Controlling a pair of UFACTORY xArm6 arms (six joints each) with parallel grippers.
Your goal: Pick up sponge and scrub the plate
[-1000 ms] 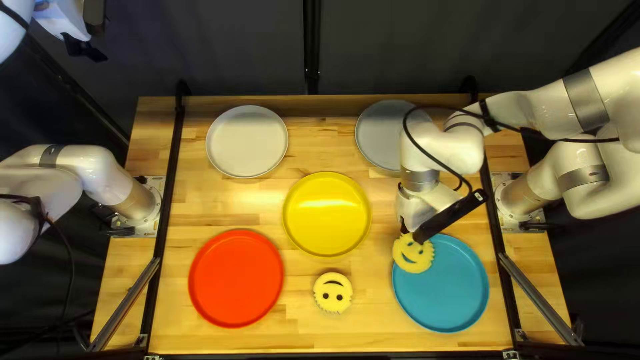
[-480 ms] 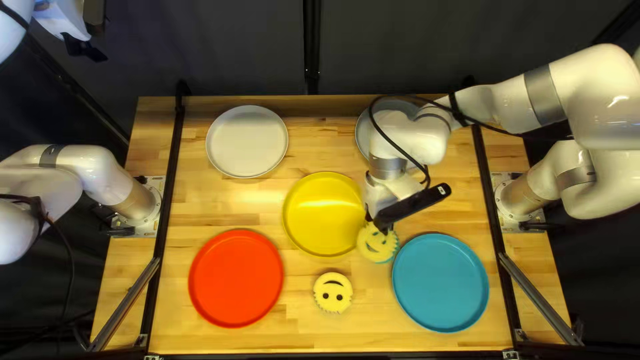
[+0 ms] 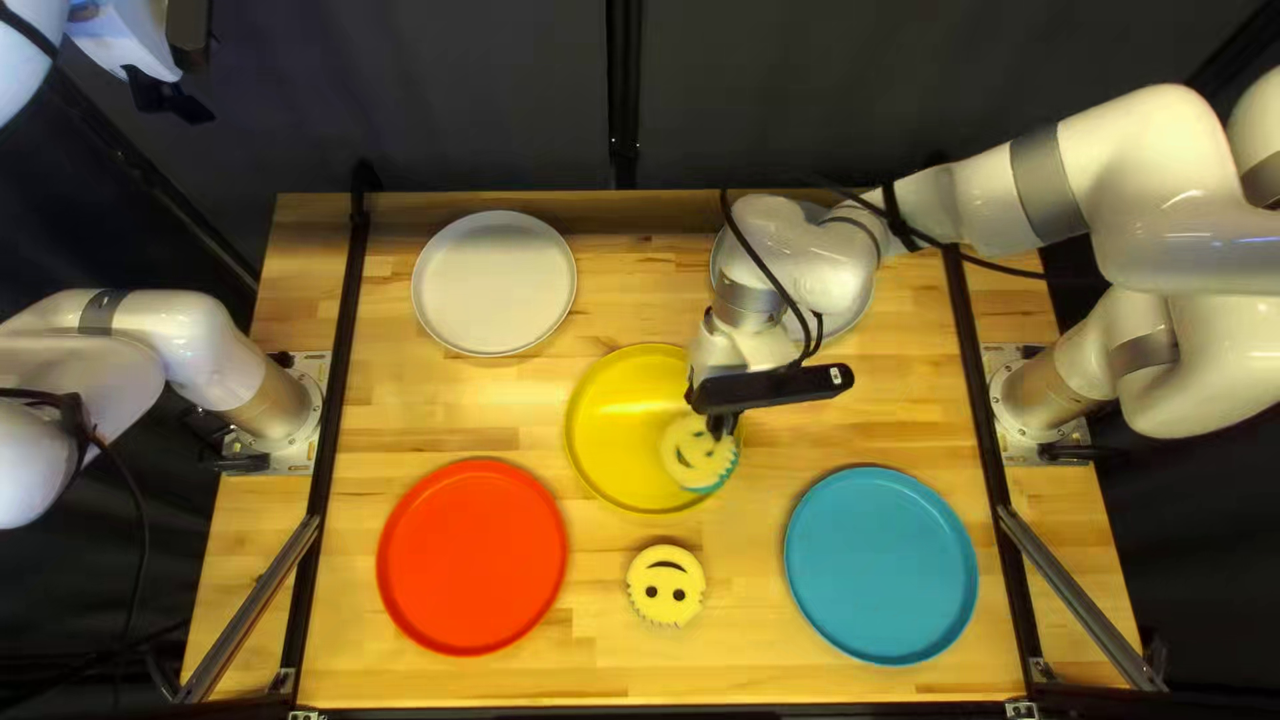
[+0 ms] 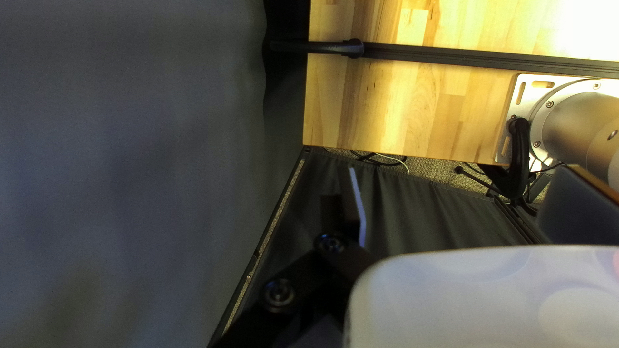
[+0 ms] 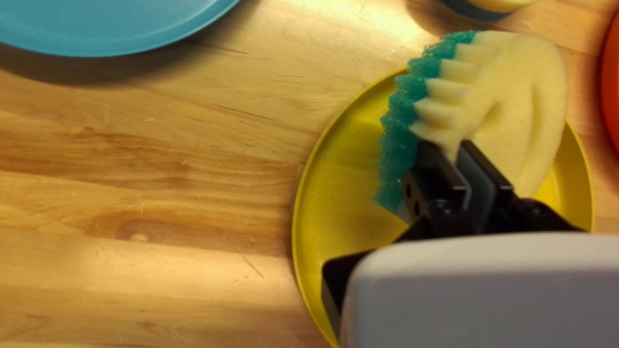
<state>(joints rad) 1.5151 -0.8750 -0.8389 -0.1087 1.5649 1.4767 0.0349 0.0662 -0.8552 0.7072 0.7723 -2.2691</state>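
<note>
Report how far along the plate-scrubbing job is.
The pick-up looks done: my right gripper is shut on the sponge. In progress is the scrub: the sponge is over or on the yellow plate; contact isn't clear. Probably left: finishing the scrub, then releasing the sponge.

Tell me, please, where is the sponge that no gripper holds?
In the top left view, the loose sponge lies toward the table's near edge, between the red plate and the blue plate.

Table [image 3: 640, 294] was brightly lit, glare was thrown near its middle, shadow was cast beside blue plate [image 5: 116, 26].
</note>
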